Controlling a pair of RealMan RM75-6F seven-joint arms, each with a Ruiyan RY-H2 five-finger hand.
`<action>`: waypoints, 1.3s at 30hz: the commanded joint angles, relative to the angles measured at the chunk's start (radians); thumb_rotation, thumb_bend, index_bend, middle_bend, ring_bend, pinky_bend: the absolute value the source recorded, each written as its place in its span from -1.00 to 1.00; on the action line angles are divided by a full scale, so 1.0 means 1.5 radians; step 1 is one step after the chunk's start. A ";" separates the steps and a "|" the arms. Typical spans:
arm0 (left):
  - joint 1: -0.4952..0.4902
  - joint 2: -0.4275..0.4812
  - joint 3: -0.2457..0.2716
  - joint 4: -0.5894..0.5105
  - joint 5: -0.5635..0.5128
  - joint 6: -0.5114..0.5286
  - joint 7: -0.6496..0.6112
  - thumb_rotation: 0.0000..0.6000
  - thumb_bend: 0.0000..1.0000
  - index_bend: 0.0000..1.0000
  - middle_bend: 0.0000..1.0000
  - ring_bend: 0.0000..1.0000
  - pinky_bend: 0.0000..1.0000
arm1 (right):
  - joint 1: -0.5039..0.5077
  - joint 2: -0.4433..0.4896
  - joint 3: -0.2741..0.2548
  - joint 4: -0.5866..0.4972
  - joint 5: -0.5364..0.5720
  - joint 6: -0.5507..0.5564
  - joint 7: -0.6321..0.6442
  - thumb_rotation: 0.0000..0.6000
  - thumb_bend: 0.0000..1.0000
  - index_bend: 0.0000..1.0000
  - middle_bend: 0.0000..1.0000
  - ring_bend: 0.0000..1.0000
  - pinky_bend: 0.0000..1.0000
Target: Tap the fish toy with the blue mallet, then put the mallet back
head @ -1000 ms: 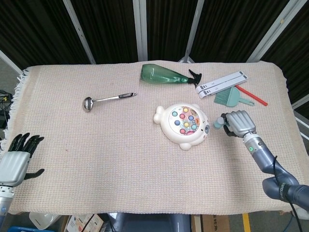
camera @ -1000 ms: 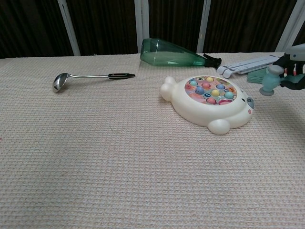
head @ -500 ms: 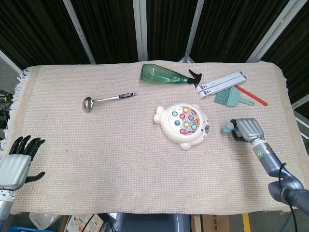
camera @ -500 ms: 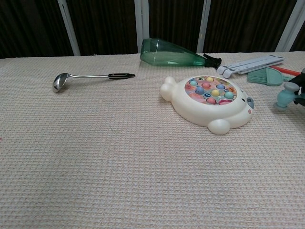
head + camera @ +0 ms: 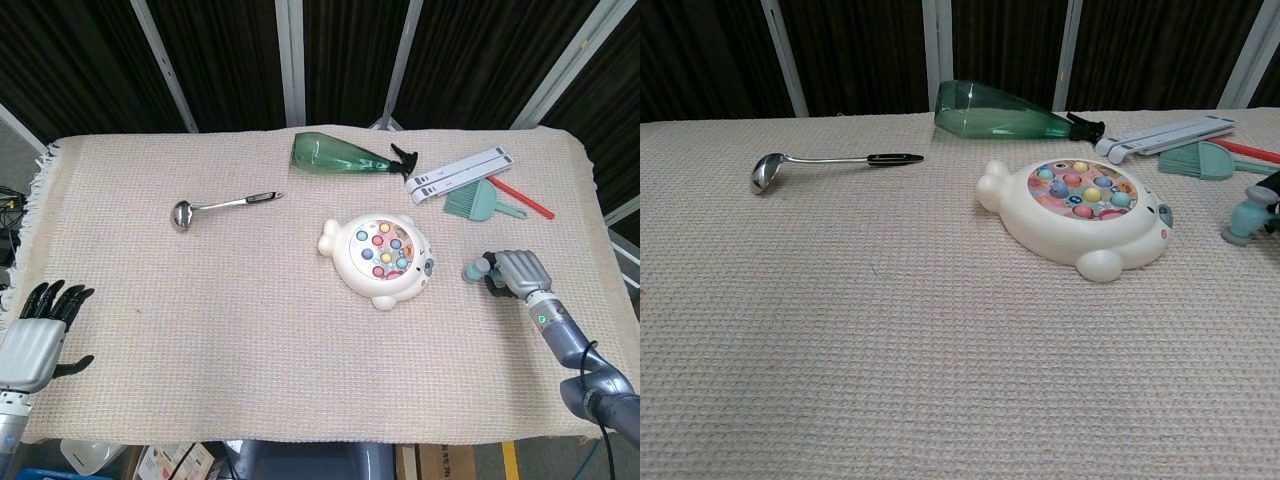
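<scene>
1. The right hand [image 5: 520, 272] clasps the mallet [image 5: 474, 270] at centre right, its head low, seemingly touching the cloth [image 5: 200, 300], for setting down.
2. The fish [image 5: 379, 259] lies mid-frame, apart.
3. The left hand [image 5: 35, 335] waits, fingers spread, lower left.

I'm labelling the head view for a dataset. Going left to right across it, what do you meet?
Left hand → steel ladle → green spray bottle lying on its side → white fish toy → blue mallet → right hand holding it.
</scene>
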 commanded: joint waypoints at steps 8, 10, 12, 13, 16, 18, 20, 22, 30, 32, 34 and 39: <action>-0.004 -0.002 -0.002 0.002 -0.004 -0.007 0.000 1.00 -0.91 -0.69 -0.79 -1.00 -1.00 | -0.003 0.002 0.001 0.004 -0.008 -0.019 0.009 1.00 -0.06 -0.13 -0.04 -0.36 -0.18; -0.004 -0.002 -0.002 0.002 -0.004 -0.008 0.000 1.00 -0.91 -0.69 -0.79 -1.00 -1.00 | -0.003 0.002 0.002 0.004 -0.008 -0.022 0.010 1.00 -0.14 -0.17 -0.06 -0.38 -0.20; -0.005 -0.002 -0.002 0.002 -0.005 -0.009 0.001 1.00 -0.91 -0.69 -0.79 -1.00 -1.00 | -0.003 0.002 0.003 0.004 -0.008 -0.024 0.010 1.00 -0.17 -0.20 -0.08 -0.39 -0.21; -0.005 -0.002 -0.002 0.002 -0.005 -0.009 0.001 1.00 -0.91 -0.69 -0.79 -1.00 -1.00 | -0.002 0.002 0.004 0.004 -0.008 -0.025 0.009 1.00 -0.18 -0.20 -0.08 -0.40 -0.21; -0.005 -0.002 -0.003 0.002 -0.007 -0.010 0.001 1.00 -0.91 -0.69 -0.79 -1.00 -1.00 | -0.002 0.003 0.005 0.004 -0.008 -0.029 0.008 1.00 -0.22 -0.23 -0.10 -0.41 -0.21; -0.005 -0.003 -0.003 0.002 -0.007 -0.010 0.002 1.00 -0.91 -0.69 -0.79 -1.00 -1.00 | -0.001 0.003 0.007 0.004 -0.007 -0.032 0.007 1.00 -0.24 -0.26 -0.12 -0.43 -0.22; -0.005 -0.003 -0.002 0.002 -0.008 -0.011 0.002 1.00 -0.91 -0.69 -0.79 -1.00 -1.00 | 0.001 0.004 0.009 0.002 -0.007 -0.036 0.006 1.00 -0.29 -0.32 -0.16 -0.45 -0.25; -0.006 -0.004 -0.002 0.003 -0.009 -0.012 0.002 1.00 -0.91 -0.69 -0.79 -1.00 -1.00 | 0.003 0.006 0.011 0.000 -0.006 -0.041 0.004 1.00 -0.33 -0.46 -0.23 -0.51 -0.30; -0.006 -0.007 -0.005 0.006 -0.011 -0.011 -0.001 1.00 -0.91 -0.69 -0.79 -1.00 -1.00 | -0.005 0.041 0.029 -0.050 0.004 -0.022 0.005 1.00 -0.38 -1.00 -0.73 -0.89 -0.68; -0.005 -0.009 -0.007 0.010 -0.011 -0.006 -0.007 1.00 -0.91 -0.70 -0.79 -1.00 -1.00 | -0.020 0.066 0.032 -0.085 0.007 0.003 0.002 1.00 -0.38 -1.00 -0.86 -0.97 -0.76; 0.000 -0.014 -0.011 0.017 -0.009 0.007 -0.015 1.00 -0.91 -0.70 -0.80 -1.00 -1.00 | -0.043 0.093 0.038 -0.126 0.011 0.045 0.000 1.00 -0.37 -1.00 -0.90 -1.00 -0.79; 0.009 -0.030 -0.017 0.034 -0.005 0.034 -0.025 1.00 -0.91 -0.71 -0.80 -1.00 -1.00 | -0.098 0.130 0.047 -0.194 0.012 0.150 -0.010 1.00 -0.37 -1.00 -0.90 -1.00 -0.80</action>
